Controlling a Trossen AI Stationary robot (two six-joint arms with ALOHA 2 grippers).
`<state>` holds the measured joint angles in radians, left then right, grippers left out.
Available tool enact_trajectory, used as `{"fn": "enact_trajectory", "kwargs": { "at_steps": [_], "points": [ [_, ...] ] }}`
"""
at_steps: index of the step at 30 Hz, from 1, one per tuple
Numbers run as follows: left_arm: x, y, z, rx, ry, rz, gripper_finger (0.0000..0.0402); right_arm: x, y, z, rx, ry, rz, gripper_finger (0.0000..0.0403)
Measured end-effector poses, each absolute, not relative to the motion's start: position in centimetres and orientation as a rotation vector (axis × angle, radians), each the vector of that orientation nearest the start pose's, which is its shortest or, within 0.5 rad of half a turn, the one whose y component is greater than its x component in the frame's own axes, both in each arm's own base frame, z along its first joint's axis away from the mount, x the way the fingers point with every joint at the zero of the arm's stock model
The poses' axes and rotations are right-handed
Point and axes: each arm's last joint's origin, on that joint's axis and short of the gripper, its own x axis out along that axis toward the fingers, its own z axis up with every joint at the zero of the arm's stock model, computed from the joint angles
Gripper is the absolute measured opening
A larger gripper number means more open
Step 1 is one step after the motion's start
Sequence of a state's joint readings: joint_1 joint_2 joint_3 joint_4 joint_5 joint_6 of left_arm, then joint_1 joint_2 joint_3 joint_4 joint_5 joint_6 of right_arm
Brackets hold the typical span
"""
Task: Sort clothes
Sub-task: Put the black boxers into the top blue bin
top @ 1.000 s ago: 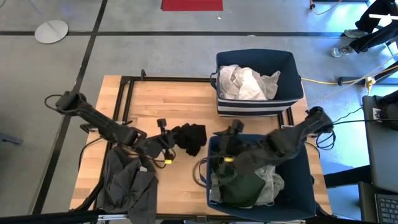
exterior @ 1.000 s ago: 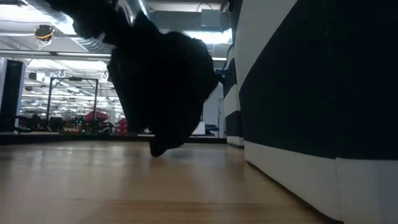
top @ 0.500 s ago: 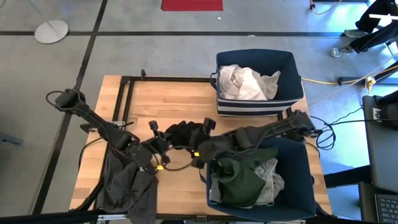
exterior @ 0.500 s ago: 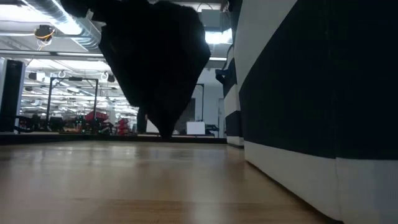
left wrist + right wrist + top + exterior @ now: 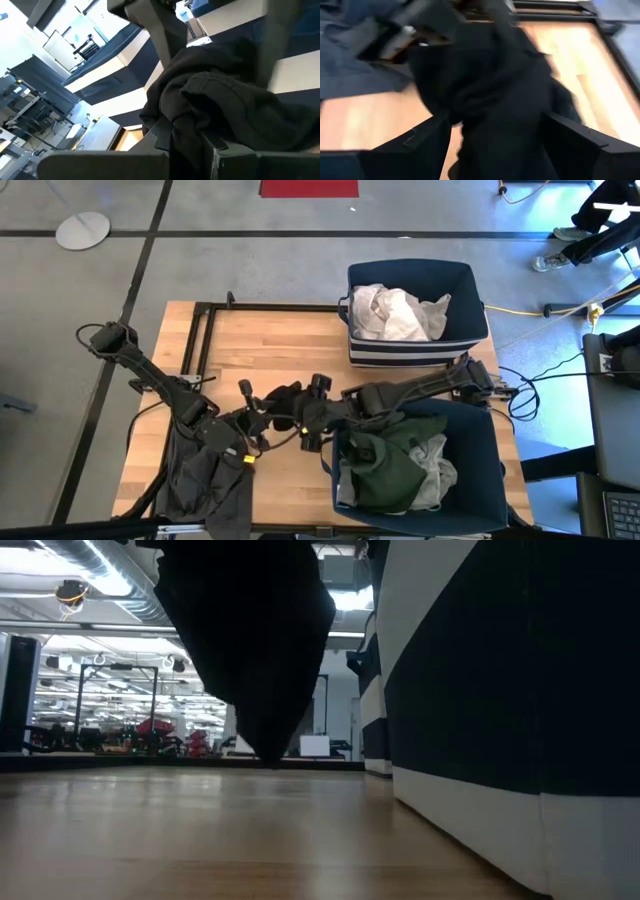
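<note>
So the wooden counter [image 5: 270,340] takes up most of the overhead shot. Two navy fabric bins sit on its 3 o'clock side. The far bin [image 5: 415,310], up around 1 o'clock, has white clothes [image 5: 395,313] piled in it. The near bin [image 5: 420,465], around 4 o'clock, holds a dark green garment [image 5: 385,470] with a light grey one [image 5: 435,470] tucked beside it.

Down at 7 o'clock a charcoal grey garment [image 5: 205,480] lies crumpled on the counter and hangs over the near edge.

The two arms meet near the middle of the counter, just at the near bin's 9 o'clock side. The left claw [image 5: 262,408] is pressed together on the black garment [image 5: 285,402], pinching a fold of it. From the table-level camera that black garment [image 5: 255,650] hangs in a bunch with its lowest tip looking clear of the wood, though that's hard to be sure of.

The right claw [image 5: 305,420] is spread wide with the black garment [image 5: 490,95] sitting between its fingers [image 5: 415,145]. In the left wrist camera the same cloth [image 5: 225,110] is bunched right over that arm's fingers [image 5: 235,160].
</note>
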<state>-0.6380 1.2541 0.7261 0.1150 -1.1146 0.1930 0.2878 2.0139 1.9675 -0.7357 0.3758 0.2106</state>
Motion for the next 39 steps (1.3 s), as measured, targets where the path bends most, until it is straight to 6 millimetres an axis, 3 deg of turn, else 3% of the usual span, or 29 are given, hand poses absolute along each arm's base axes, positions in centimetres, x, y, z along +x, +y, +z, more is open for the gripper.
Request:
{"fn": "enact_trajectory", "kwargs": {
  "at_steps": [5,8,11,17,19,25,30,39],
  "points": [
    [21.8,-13.2,25.1,0.509,0.310,0.438,0.0032,44.0,12.0,31.6,-0.078,0.714,-0.116,0.0289],
    [21.7,-13.4,25.1,0.503,0.301,0.424,0.0033,44.2,11.9,31.5,-0.105,0.706,-0.130,0.0266],
    [21.6,-13.6,25.1,0.504,0.301,0.411,0.0033,44.4,12.0,31.3,-0.120,0.707,-0.117,0.0211],
    [21.6,-13.6,25.1,0.426,0.288,0.412,0.0054,44.3,11.9,31.2,-0.144,0.728,-0.091,0.0048],
    [21.6,-13.6,25.0,0.399,0.286,0.395,0.0064,44.2,12.0,31.2,-0.172,0.731,-0.083,0.0020],
    [21.7,-13.7,25.0,0.382,0.287,0.358,0.0119,44.2,12.1,31.1,-0.175,0.732,-0.080,0.0051],
    [21.5,-13.8,25.1,0.421,0.292,0.343,0.0169,44.0,12.0,31.4,-0.182,0.734,-0.077,0.0022],
    [19.1,-14.1,26.9,0.421,0.255,0.292,0.0188,41.3,10.9,35.9,-0.192,0.651,-0.178,0.0034]
  ]
}}
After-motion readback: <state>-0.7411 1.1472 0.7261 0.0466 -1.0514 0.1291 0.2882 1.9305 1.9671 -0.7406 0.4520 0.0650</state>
